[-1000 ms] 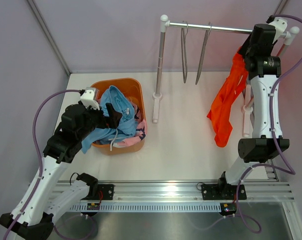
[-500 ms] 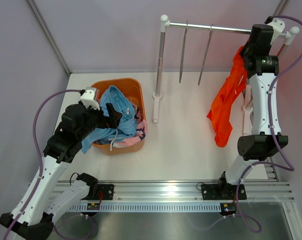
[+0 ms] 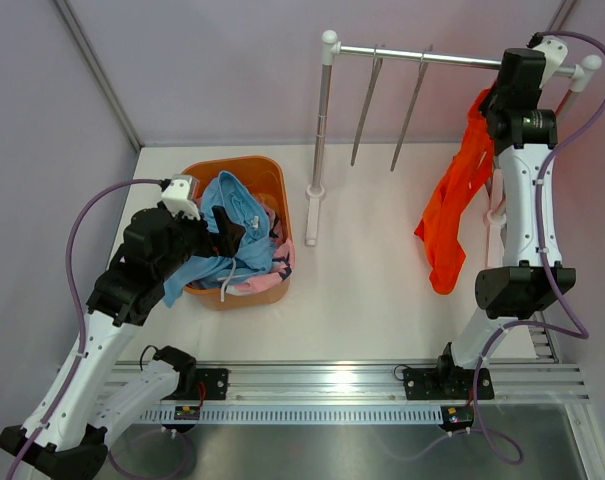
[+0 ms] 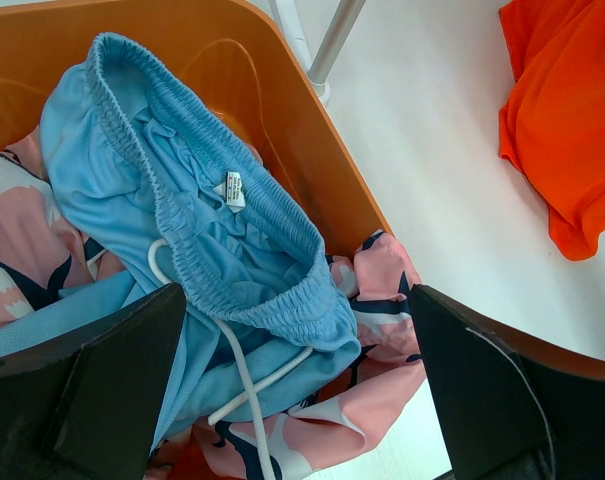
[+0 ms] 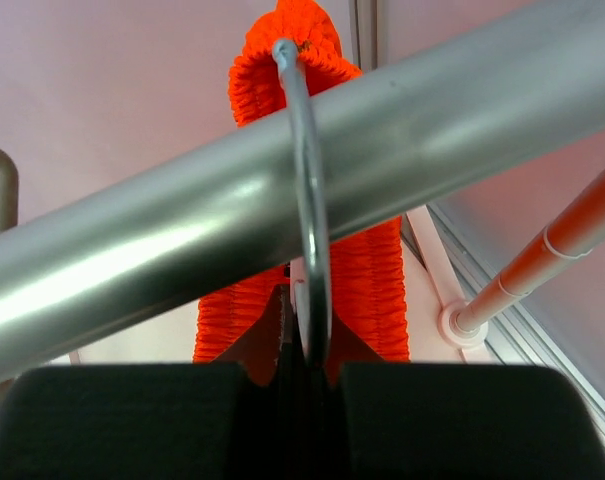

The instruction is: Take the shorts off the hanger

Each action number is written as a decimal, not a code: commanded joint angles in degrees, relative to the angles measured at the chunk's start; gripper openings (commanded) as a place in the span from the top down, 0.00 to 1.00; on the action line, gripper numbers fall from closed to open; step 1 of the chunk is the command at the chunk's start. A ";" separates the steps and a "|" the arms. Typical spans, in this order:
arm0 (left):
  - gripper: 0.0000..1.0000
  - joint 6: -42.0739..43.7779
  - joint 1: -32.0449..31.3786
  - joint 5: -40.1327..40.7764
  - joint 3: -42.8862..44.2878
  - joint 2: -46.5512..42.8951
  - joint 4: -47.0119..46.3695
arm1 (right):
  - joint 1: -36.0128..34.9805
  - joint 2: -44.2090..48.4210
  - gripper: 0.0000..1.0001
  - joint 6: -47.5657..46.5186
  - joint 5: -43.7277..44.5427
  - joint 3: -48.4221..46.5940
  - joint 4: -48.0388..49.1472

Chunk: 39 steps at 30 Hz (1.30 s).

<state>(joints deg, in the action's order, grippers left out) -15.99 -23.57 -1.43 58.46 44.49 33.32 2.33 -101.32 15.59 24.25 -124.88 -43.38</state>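
Right hand point(image 5: 304, 372) newly pinched, seemingly on wire hook point(image 5: 315, 235), ruched orange shorts point(image 3: 450, 215)

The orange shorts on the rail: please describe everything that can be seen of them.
The orange shorts are bright, soft fabric with a gathered elastic waistband. They hang limp from a metal hook looped over the steel rail at its right end, their legs drooping toward the white table. The right pincer is shut at the foot of that hook, among the fabric.
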 commanded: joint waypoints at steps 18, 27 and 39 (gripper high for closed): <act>0.01 0.78 -0.16 -1.56 -0.54 0.86 -2.56 | 0.13 8.51 1.00 -0.83 -12.46 -6.69 -4.08; 0.01 0.78 -0.16 -1.56 -0.54 1.21 -2.47 | -0.83 15.35 1.00 0.58 -16.68 2.17 -6.63; 0.01 1.22 -0.25 -5.42 -0.63 0.86 -4.14 | -5.40 35.64 1.00 1.19 -28.71 31.08 -5.75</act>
<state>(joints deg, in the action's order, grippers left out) -15.84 -23.57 -3.31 58.35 45.60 33.01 -0.86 -71.61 16.58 2.35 -96.71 -52.64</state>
